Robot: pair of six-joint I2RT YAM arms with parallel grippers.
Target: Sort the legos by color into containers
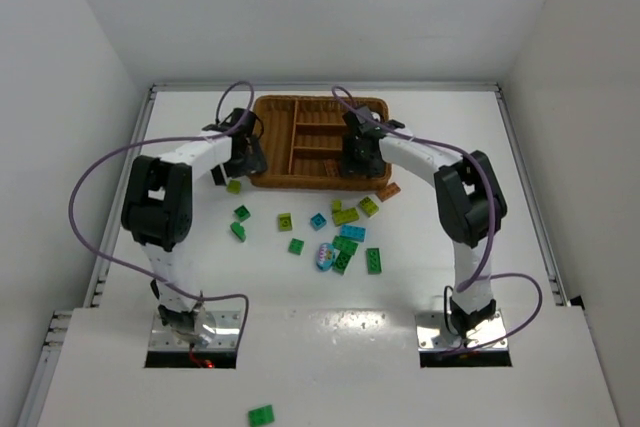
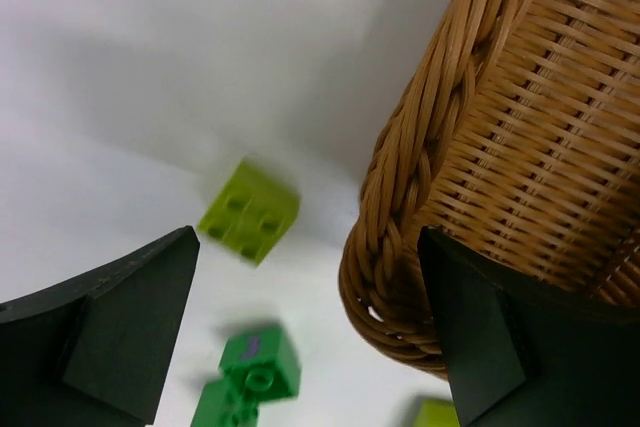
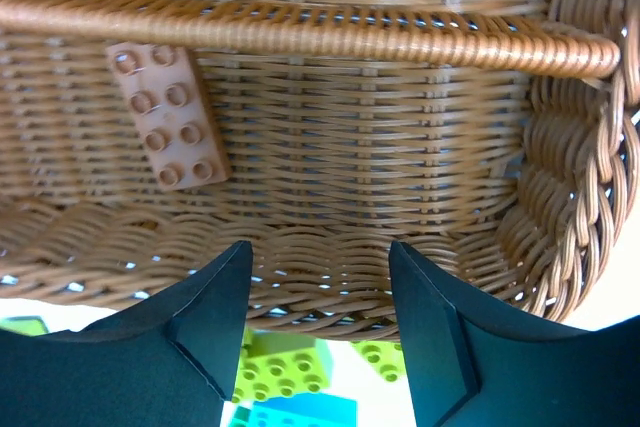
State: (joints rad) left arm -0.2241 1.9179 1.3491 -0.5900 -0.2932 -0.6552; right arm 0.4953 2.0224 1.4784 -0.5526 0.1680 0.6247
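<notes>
Overhead view of a white table (image 1: 180, 117) with two robot arms. On the left, the left gripper (image 1: 238, 160) hangs by the near left corner of the tray (image 1: 262, 107), jaws spread wide and empty, just above a lime brick (image 1: 233, 186) lying on the table. The next move is away from that brick, leaving it on the table, while staying off the wicker corner. In the middle, most legos (image 1: 345, 235) lie loose on the table in front of the tray, unsorted. On the right, the right gripper (image 1: 360, 159) sits over the tray's near right section, jaws partly apart with nothing between them, so its next move is probably back out to the loose legos.

The left wrist view shows how close the tray corner stands to one finger, and a green brick (image 2: 255, 377) below the lime one. The right wrist view shows a brown brick (image 3: 168, 114) lying flat inside the tray, also visible from above. Only the overhead view shows a stray brick (image 1: 261, 414) on the near ledge between the arm bases
</notes>
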